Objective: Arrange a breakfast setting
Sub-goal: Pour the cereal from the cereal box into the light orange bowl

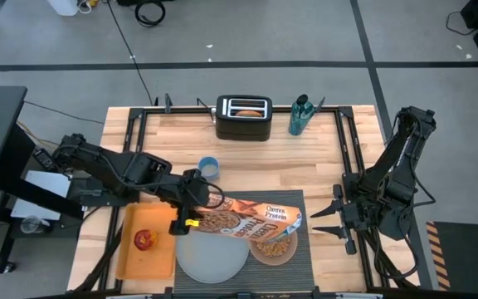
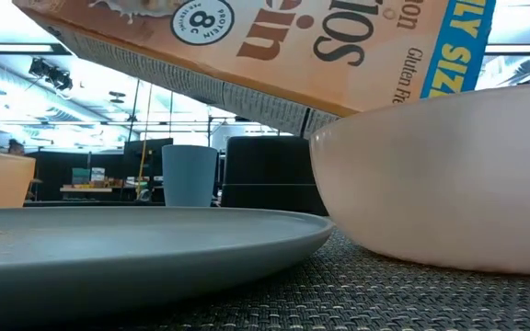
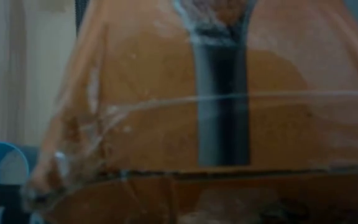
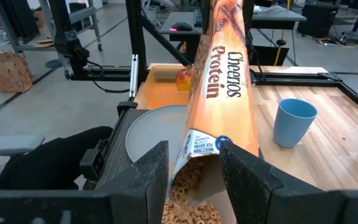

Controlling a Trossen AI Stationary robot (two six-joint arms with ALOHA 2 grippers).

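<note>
Black toaster (image 1: pixel 243 117) and teal bottle (image 1: pixel 299 115) at the table's far edge, blue cup (image 1: pixel 209 169) nearer.

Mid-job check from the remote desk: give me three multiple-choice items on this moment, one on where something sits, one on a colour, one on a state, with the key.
1. Where is the red apple?
A. on the orange board left of the plate
B. inside the toaster
C. in the pink bowl

2. What colour is the small cup beside the left arm?
A. red
B. blue
C. yellow

3. What state is the cereal box in?
A. standing upright and shut on the placemat
B. lying flat on the floor
C. tipped over the bowl, open end down

Key: 1 A, the high view shows the apple on the orange board left of the grey plate. 2 B, the cup reads blue in the high and right wrist views. 3 C, the left gripper holds the box slanted over the pink bowl, where cereal lies under its open end.
</note>
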